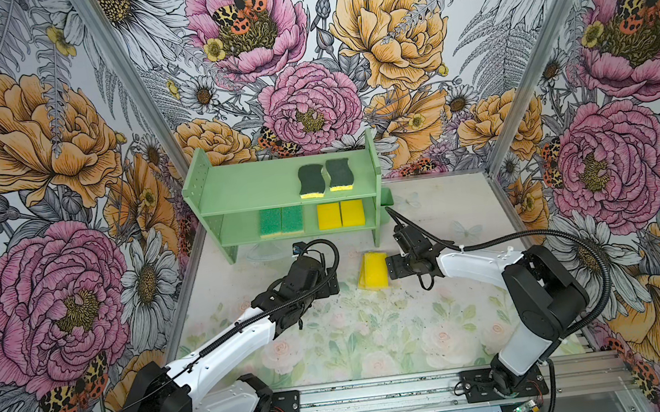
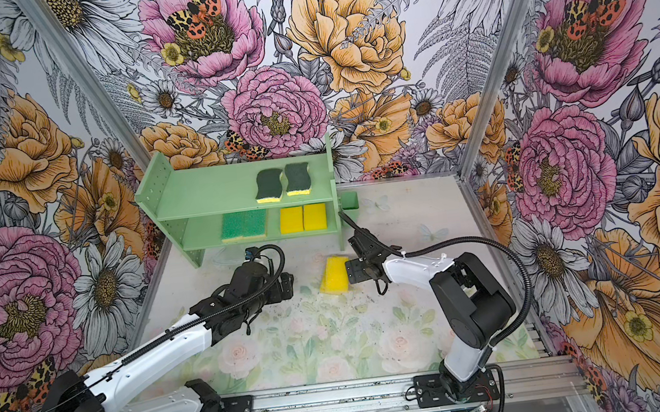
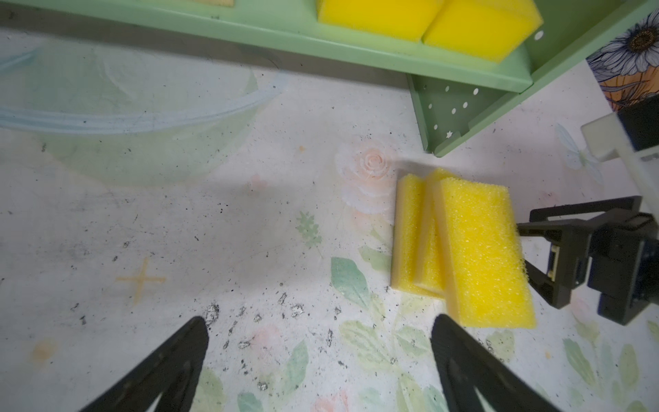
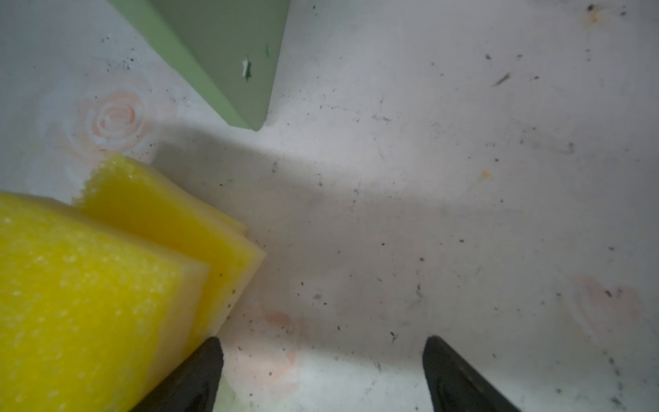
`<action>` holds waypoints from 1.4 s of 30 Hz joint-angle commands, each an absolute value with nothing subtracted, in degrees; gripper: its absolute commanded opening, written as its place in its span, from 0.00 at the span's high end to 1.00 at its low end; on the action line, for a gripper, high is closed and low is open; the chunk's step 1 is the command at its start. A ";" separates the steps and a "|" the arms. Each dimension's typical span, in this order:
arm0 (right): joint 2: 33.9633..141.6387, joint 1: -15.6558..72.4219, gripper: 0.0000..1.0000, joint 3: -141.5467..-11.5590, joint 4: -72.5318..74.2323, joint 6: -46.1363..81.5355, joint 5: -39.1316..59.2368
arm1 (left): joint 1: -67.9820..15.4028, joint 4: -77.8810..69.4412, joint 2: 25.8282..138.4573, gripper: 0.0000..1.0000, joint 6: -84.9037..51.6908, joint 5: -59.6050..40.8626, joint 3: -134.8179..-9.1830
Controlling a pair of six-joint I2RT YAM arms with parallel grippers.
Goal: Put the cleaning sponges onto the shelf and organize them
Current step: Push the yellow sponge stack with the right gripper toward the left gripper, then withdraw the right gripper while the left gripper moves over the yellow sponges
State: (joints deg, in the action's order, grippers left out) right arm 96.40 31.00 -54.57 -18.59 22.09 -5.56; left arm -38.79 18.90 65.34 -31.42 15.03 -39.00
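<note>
The mint-green shelf (image 1: 251, 186) stands at the back. Its upper tier holds two wavy dark-green-topped sponges (image 1: 311, 181), its lower tier two bright-green sponges (image 1: 281, 221) and two yellow sponges (image 1: 340, 214). Three more yellow sponges (image 3: 481, 249) lie overlapping in a pile (image 1: 373, 271) on the table in front of the shelf's right leg. My right gripper (image 4: 321, 356) is open just right of the pile (image 2: 333, 275), one finger against the top sponge's edge, nothing between the jaws. My left gripper (image 3: 321, 331) is open over bare table left of the pile.
A small green cup (image 1: 387, 197) hangs on the shelf's right side. A pale round print is on the table covering by the shelf's lower front edge. Floral walls close in on the left, back and right. A metal rail (image 1: 382, 398) runs along the front.
</note>
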 commanded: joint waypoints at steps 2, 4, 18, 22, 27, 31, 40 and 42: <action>98.35 32.80 0.10 -57.40 -16.12 23.58 -3.67 | -37.97 17.16 63.48 0.01 -32.32 14.02 -37.54; 99.15 33.79 0.10 -58.18 -16.00 23.81 -3.34 | -37.88 17.14 62.98 0.01 -32.43 13.89 -37.18; 102.35 38.57 0.11 -60.78 -14.94 26.02 -1.57 | -39.40 12.72 58.65 0.01 -35.17 13.09 -32.75; 100.40 38.58 0.11 -59.15 -15.03 25.50 -2.49 | -42.40 12.63 58.27 0.01 -35.45 14.23 -32.87; 94.36 38.15 0.10 -55.16 -15.20 24.11 -3.69 | -49.80 13.89 60.59 0.01 -34.46 19.28 -36.03; 88.57 36.63 0.10 -51.49 -16.33 23.04 -2.70 | -52.46 13.75 64.37 0.01 -36.05 21.89 -37.73; 78.57 30.67 0.08 -44.59 -17.24 22.68 0.46 | -55.54 14.33 74.53 0.01 -41.22 24.78 -41.98; 77.89 30.12 0.08 -44.02 -17.24 22.60 0.77 | -56.42 14.45 76.60 0.01 -41.13 25.14 -43.37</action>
